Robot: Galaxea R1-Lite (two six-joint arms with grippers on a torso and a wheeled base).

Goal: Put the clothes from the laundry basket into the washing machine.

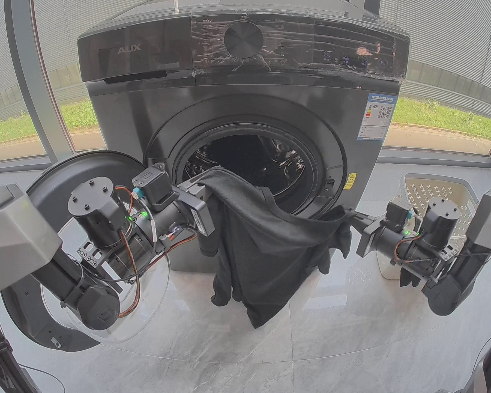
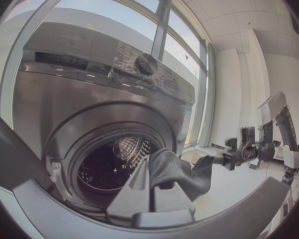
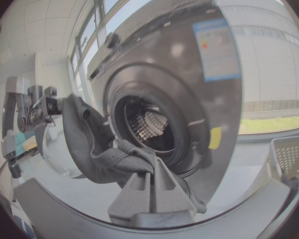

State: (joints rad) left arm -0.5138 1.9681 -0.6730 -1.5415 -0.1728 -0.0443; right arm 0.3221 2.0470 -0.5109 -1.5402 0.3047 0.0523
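A dark, limp garment point(image 1: 267, 241) hangs stretched between my two tools, just in front of the open drum mouth point(image 1: 256, 159) of the washing machine point(image 1: 147, 110), with most of its cloth sagging below the mouth. My left tool point(image 1: 203, 185) is closed on one upper corner, left of the mouth; my right tool point(image 1: 352, 218) is closed on the other, at the mouth's lower right. I judge the cloth light, soft and unbreakable, yet apt to catch on the mouth; the top edge seems the right hold. The white laundry basket point(image 1: 442, 189) stands right of the machine

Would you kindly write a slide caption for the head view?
Left gripper and right gripper hold a dark garment before the open washing machine; laundry basket beside.
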